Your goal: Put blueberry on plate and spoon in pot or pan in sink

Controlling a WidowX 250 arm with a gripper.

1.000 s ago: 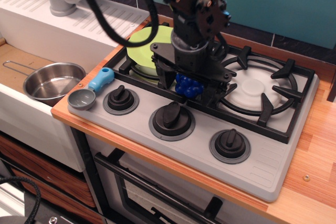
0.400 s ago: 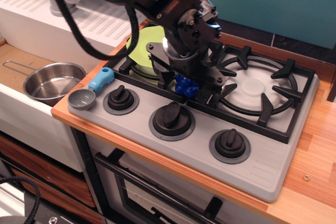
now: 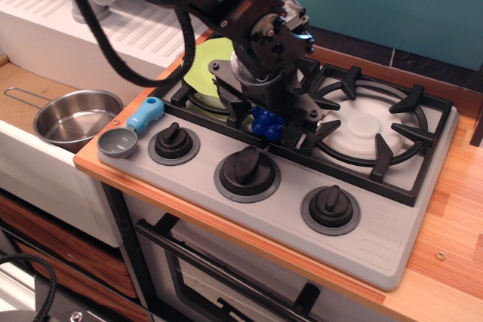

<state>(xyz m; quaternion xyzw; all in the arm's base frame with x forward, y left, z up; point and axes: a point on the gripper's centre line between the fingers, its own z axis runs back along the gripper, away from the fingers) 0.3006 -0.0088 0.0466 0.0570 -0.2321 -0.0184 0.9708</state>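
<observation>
Spoon (image 3: 128,132) lies at the stove's front-left corner, pan (image 3: 75,116) sits in the sink (image 3: 30,157) beside it. Tool (image 3: 268,124) is clamped around the blueberry (image 3: 267,125) above the grate, plate (image 3: 204,73) just behind.

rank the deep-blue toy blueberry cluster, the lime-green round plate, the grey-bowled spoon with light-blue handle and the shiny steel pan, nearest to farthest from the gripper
1. Deep-blue toy blueberry cluster: between the fingers of the gripper, on the stove.
2. Lime-green round plate: just behind it, on the rear-left burner, partly hidden.
3. Grey-bowled spoon with light-blue handle: at the stove's left edge.
4. Shiny steel pan: farthest left, in the sink.
</observation>
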